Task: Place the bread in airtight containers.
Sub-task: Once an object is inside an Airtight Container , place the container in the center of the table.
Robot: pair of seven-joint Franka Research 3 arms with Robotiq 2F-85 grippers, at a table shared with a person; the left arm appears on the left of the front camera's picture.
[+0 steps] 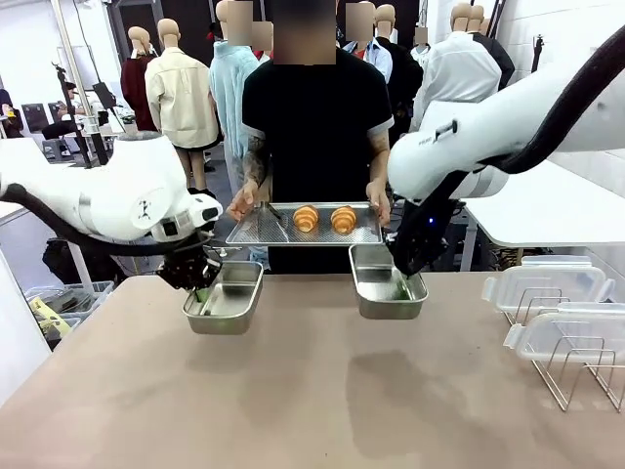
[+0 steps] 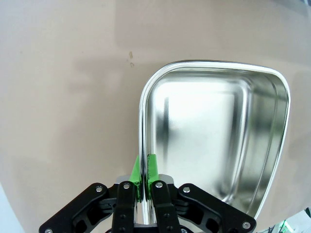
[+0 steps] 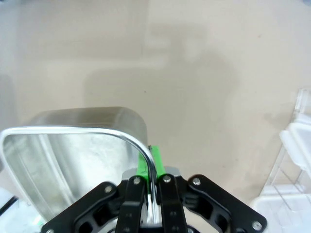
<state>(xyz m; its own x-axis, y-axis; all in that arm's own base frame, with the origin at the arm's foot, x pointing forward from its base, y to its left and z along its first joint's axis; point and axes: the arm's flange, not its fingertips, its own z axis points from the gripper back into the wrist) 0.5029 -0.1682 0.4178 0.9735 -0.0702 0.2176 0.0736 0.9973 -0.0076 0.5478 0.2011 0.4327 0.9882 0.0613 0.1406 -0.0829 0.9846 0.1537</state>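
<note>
Front view: left gripper point(image 1: 198, 289) pinched shut on left pan point(image 1: 232, 293) rim, right gripper point(image 1: 400, 277) likewise on right pan point(image 1: 375, 285); stiff, probably slick steel.

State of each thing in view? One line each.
Left small rectangular stainless-steel pan: empty, lidless, left gripper shut on rim.
Right stainless-steel pan: empty, lidless, right gripper shut on rim.
Two golden-brown croissant rolls: on flat steel tray held by person.
Two clear plastic lids: off, at wire rack.

The left gripper point(image 2: 144, 170) pinches the rim of an empty steel pan point(image 2: 214, 141), which stretches ahead over the beige table point(image 2: 63, 97).
</note>
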